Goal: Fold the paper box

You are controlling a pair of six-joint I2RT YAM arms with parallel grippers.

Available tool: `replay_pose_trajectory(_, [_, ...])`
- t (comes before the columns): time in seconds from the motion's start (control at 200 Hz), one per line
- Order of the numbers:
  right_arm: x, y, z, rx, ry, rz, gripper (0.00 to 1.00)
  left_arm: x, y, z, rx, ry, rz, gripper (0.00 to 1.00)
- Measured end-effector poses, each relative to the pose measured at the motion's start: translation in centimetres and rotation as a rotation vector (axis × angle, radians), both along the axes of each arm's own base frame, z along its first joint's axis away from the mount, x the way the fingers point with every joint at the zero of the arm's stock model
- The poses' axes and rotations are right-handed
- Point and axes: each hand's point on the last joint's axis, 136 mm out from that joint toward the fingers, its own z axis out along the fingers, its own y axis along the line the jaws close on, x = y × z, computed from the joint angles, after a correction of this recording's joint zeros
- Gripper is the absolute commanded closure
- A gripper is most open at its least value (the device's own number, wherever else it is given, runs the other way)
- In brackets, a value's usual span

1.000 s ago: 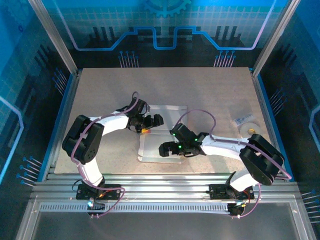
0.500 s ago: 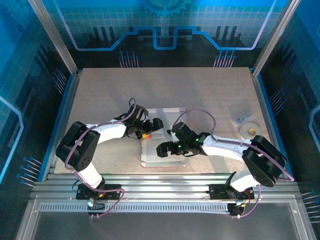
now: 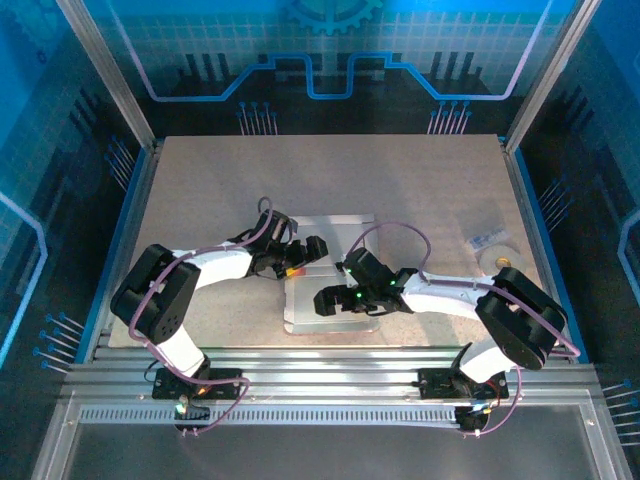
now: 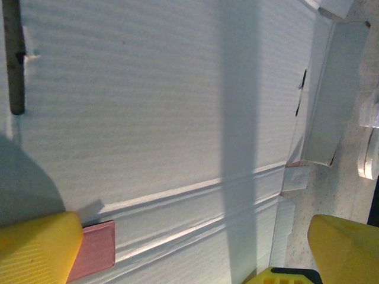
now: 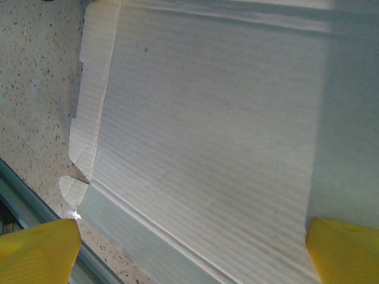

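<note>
1. Over the last second the left gripper (image 3: 310,250) and right gripper (image 3: 326,300) have edged in over the paper box (image 3: 338,228). Both sets of jaws stay spread wide, holding nothing.
2. The box lies flat, pale face up, near-centre on the table (image 3: 200,180). Judged: still positioning, no fold begun.
3. The left wrist view shows double creases and a pink tab (image 4: 92,251) beside one finger. The top view adds a tape roll (image 3: 497,260), well apart to the right.

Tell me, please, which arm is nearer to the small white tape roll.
Right. The right arm passes just beside the tape roll; the left arm is across the pale flat cardboard paper box, on its left.
</note>
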Motion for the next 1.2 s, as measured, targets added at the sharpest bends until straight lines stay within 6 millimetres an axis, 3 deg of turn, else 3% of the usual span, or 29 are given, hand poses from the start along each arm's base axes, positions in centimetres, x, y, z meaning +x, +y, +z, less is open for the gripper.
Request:
replay_pose_trajectory(0.265, [0.0, 0.0, 0.1, 0.003, -0.003, 0.000, 0.00, 0.4, 2.2, 0.5, 0.110, 0.071, 0.020, 0.01])
replay_pose_trajectory(0.46, [0.0, 0.0, 0.2, 0.002, -0.005, -0.001, 0.00, 3.9, 5.5, 2.7, 0.176, 0.035, 0.089, 0.01])
replay_pose_trajectory(0.605, [0.1, -0.1, 0.2, 0.000, -0.008, -0.003, 0.00, 6.9, 6.7, 3.7, 0.220, 0.002, 0.105, 0.00])
replay_pose_trajectory(0.901, [0.1, -0.3, 0.2, -0.009, -0.013, -0.009, 0.00, 12.0, 8.0, 2.3, 0.326, -0.013, 0.107, 0.00])
replay_pose_trajectory(1.201, [0.2, -0.7, 0.2, -0.025, -0.017, -0.017, 0.00, 13.4, 8.1, 0.4, 0.359, 0.017, 0.089, 0.01])
